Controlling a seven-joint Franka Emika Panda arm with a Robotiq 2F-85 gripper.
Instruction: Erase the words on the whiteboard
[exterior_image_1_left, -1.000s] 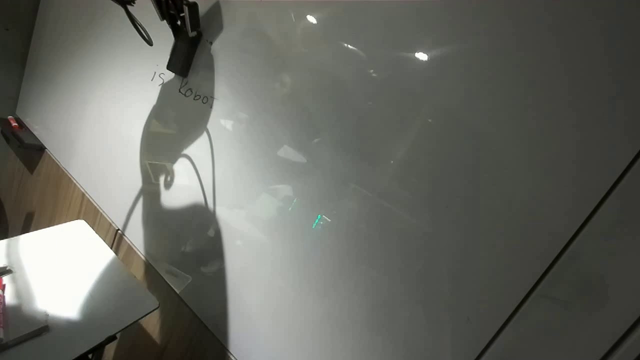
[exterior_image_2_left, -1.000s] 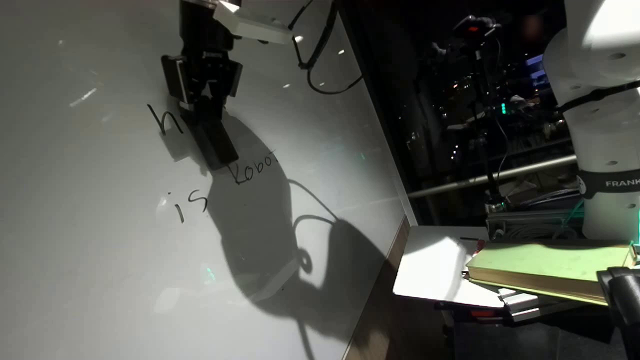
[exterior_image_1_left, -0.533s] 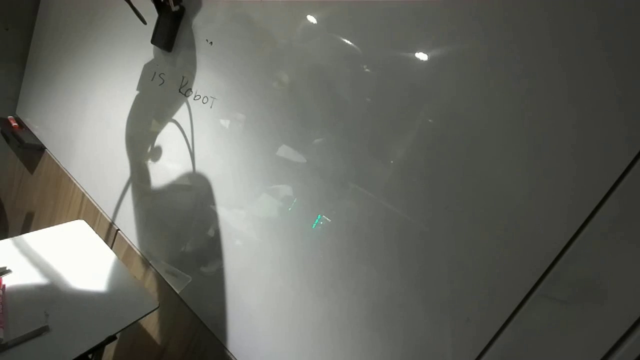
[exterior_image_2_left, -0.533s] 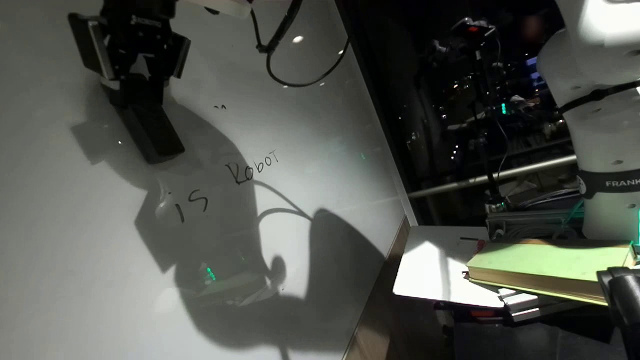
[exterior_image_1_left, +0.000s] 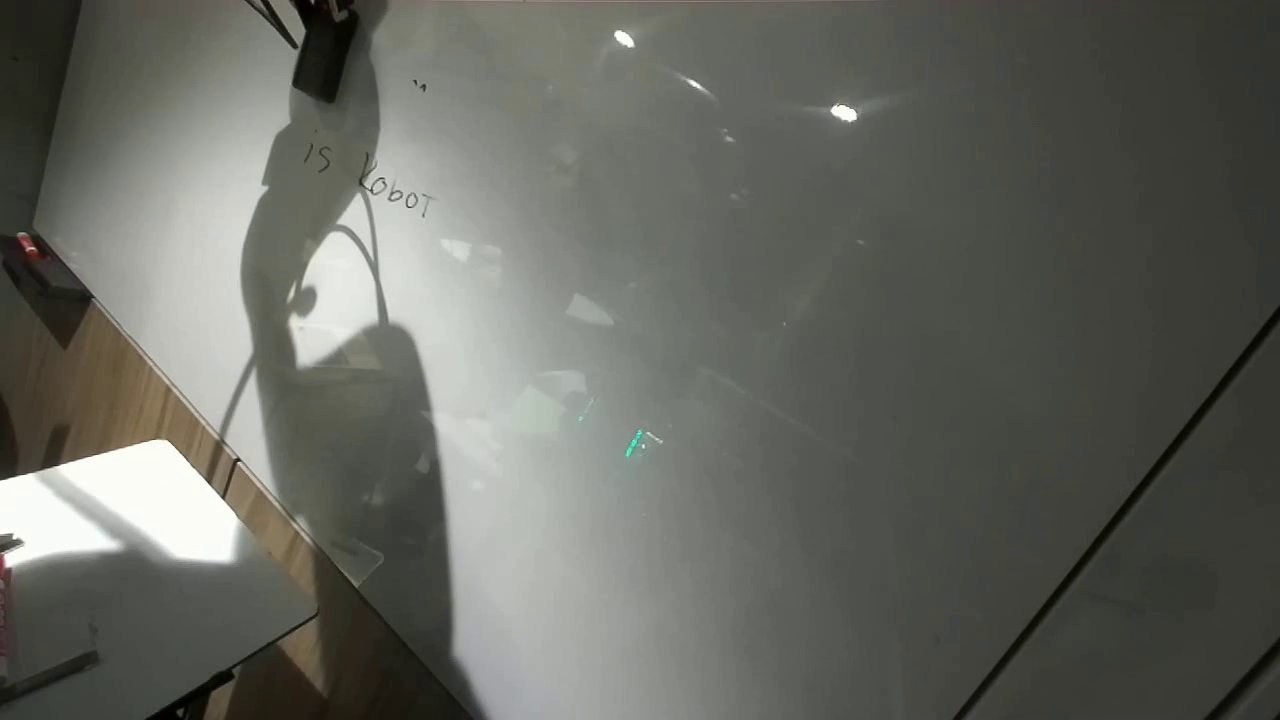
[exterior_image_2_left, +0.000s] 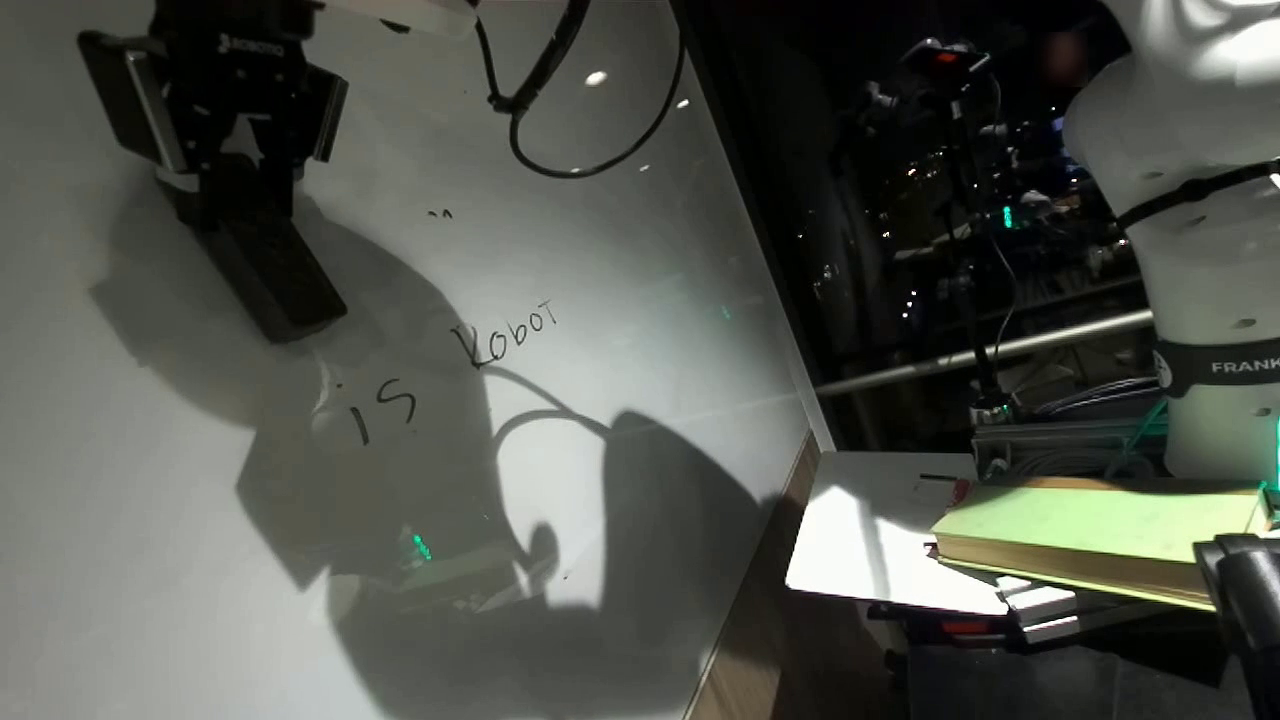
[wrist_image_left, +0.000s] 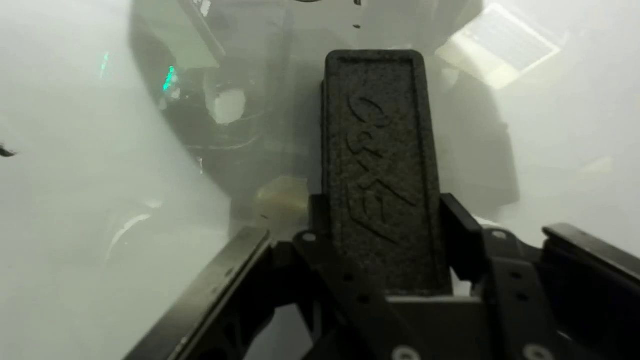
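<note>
White counter (exterior_image_2_left: 845, 560), partly lit and partly shadowed in both exterior views, in an exterior view a thick pale-green block (exterior_image_2_left: 1090, 535) at its right, contact hidden, small red item (exterior_image_2_left: 960, 492) beside the block's far left corner, thin dark stick (exterior_image_2_left: 938, 478) near it

On the whiteboard (exterior_image_1_left: 760, 560), read the word "is" (exterior_image_2_left: 382, 410) and, near it, the word "RoboT" (exterior_image_2_left: 502, 338), handwritten in thin dark strokes and legible in both exterior views. On the gripper (exterior_image_2_left: 238, 192), in an exterior view, read "ROBOTIQ" (exterior_image_2_left: 253, 46) in light capitals. On the dark collar (exterior_image_2_left: 1195, 375) around the white robot arm (exterior_image_2_left: 1200, 270), read "FRANK" (exterior_image_2_left: 1245, 366) in white capitals, cut off at the right edge. On the dark eraser (wrist_image_left: 385, 165), in the wrist view, treat the script lettering (wrist_image_left: 370, 175) as illegible.
</note>
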